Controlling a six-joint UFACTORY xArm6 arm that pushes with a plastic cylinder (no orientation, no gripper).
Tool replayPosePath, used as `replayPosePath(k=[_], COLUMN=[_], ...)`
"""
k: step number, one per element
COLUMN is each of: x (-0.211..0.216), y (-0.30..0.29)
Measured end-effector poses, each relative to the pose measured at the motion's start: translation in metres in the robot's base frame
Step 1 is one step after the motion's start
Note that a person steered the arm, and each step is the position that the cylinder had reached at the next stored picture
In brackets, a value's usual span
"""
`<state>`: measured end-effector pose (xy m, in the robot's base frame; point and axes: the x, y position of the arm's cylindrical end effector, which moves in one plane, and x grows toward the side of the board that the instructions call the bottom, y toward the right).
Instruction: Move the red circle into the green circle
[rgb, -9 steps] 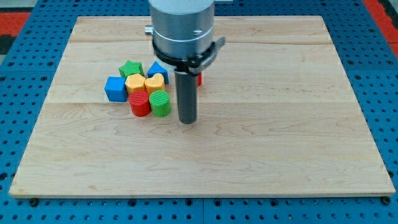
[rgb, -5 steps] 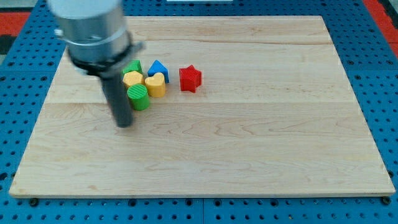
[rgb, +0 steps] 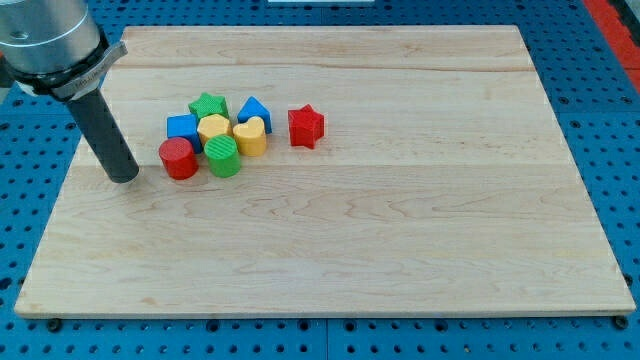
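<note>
The red circle (rgb: 179, 158) sits just left of the green circle (rgb: 223, 157), a narrow gap apparently between them, so the task looks nearly done; a short push rightward remains. My tip (rgb: 123, 177) rests on the tabletop (rgb: 400, 220), left of the red circle and apart from it. The end effector is a bare rod, holding nothing.

setting: robotics lab | evidence: blue perforated bench (rgb: 625, 150); wooden board (rgb: 400, 220); small coloured test blocks (rgb: 215, 135)
</note>
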<state>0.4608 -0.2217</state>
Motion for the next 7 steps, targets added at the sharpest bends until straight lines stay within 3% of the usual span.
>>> replayPosePath(k=[4,7], x=[-0.031,-0.03], y=[0.031,0.048])
